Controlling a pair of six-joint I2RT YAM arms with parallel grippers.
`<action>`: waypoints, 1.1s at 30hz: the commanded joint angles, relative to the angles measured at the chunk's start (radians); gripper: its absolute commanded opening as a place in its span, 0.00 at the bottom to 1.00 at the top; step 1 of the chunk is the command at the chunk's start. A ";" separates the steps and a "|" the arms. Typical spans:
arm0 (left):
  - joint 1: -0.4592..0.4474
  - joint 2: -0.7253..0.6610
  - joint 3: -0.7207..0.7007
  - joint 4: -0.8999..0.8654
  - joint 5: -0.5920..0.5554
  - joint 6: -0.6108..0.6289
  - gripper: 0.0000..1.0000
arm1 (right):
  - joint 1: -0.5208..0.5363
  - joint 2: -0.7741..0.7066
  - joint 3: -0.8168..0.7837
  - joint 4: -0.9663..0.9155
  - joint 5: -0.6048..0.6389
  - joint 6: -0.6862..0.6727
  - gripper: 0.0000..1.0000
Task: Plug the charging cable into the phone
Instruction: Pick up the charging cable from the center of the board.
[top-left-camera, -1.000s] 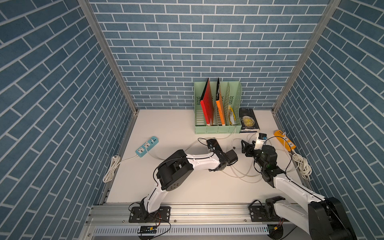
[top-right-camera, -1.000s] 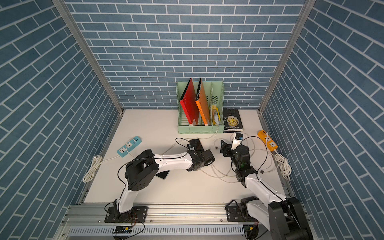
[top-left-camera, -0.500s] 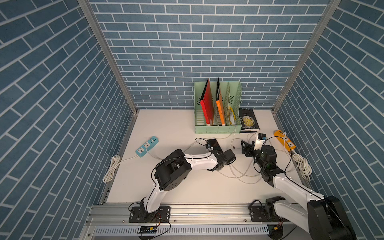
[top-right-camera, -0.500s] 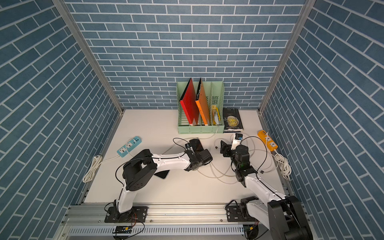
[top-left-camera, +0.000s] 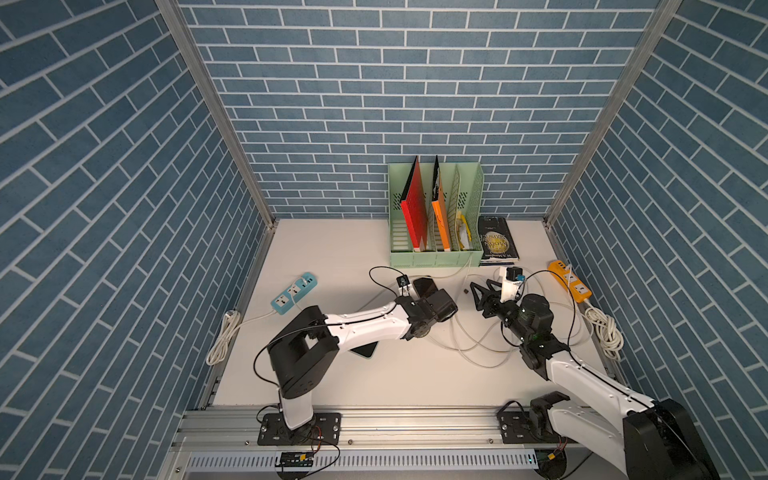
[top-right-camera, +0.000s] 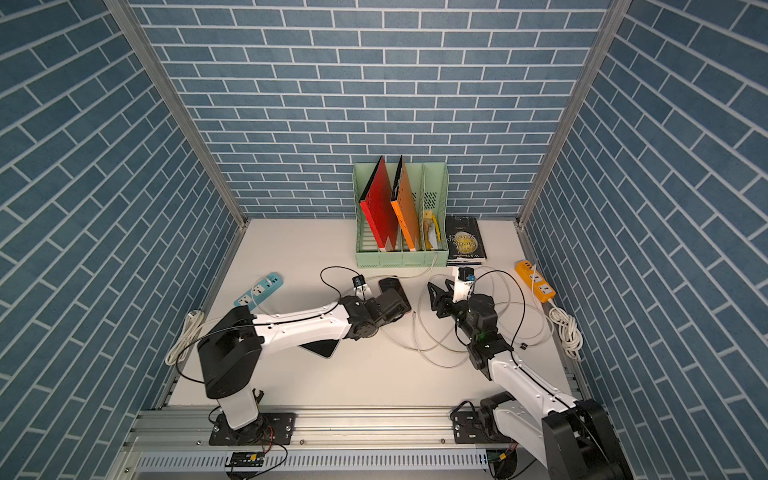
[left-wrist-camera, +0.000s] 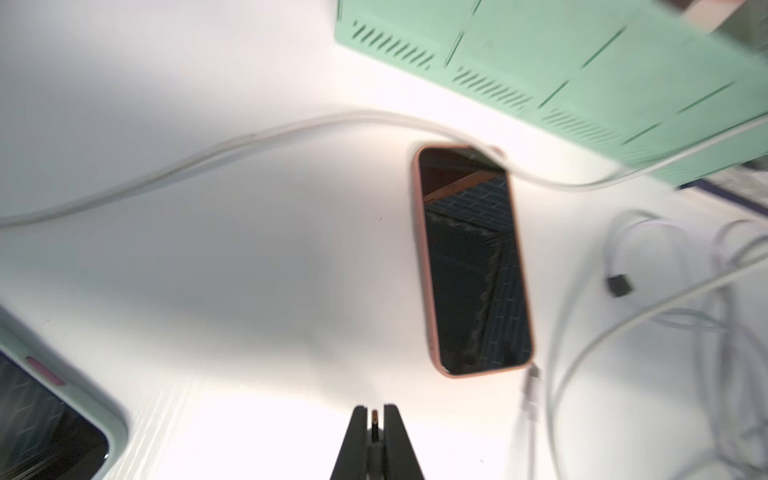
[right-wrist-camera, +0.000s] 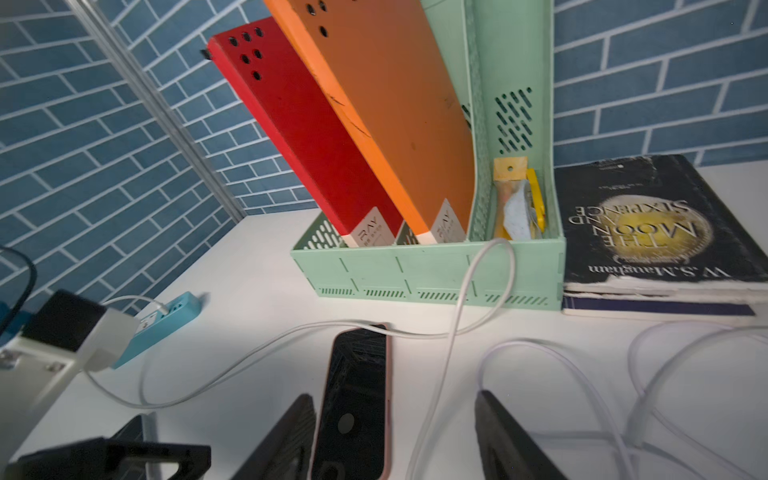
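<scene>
Taking the back wall as twelve o'clock, the phone lies flat on the bench, dark screen up in its pink case. It sits just at six o'clock of the green file rack.

My left claw hangs low at about seven o'clock of the phone, its jaws pressed together. A thin orange sliver shows in the slit, too small for me to name.

My right claw sits near the phone at three o'clock and points between ten and eleven. Its jaws stand wide and grip nothing. From my right wrist I see the phone's near end lying on the bench ahead, between the two fingers.

The charging cable sprawls in loose white loops on the bench between my arms. Its plug lies just beside the phone's six-o'clock corner, outside the port.

A second white lead drapes across the phone's twelve-o'clock end. The blue power strip lies well off at nine o'clock.

Another phone, in a pale green case, lies partly under my left forearm at about seven o'clock of the pink one. A dark book lies at three o'clock of the rack, and an orange power strip lies beyond my right claw at three o'clock.
</scene>
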 joint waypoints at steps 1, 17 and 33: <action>0.016 -0.137 -0.125 0.204 -0.006 0.165 0.00 | 0.036 -0.017 0.013 0.067 -0.104 -0.037 0.63; 0.108 -0.541 -0.636 1.060 0.346 0.623 0.00 | 0.078 0.165 0.075 0.217 -0.613 0.167 0.67; 0.154 -0.470 -0.705 1.381 0.693 0.641 0.00 | 0.168 0.392 0.128 0.501 -0.760 0.322 0.56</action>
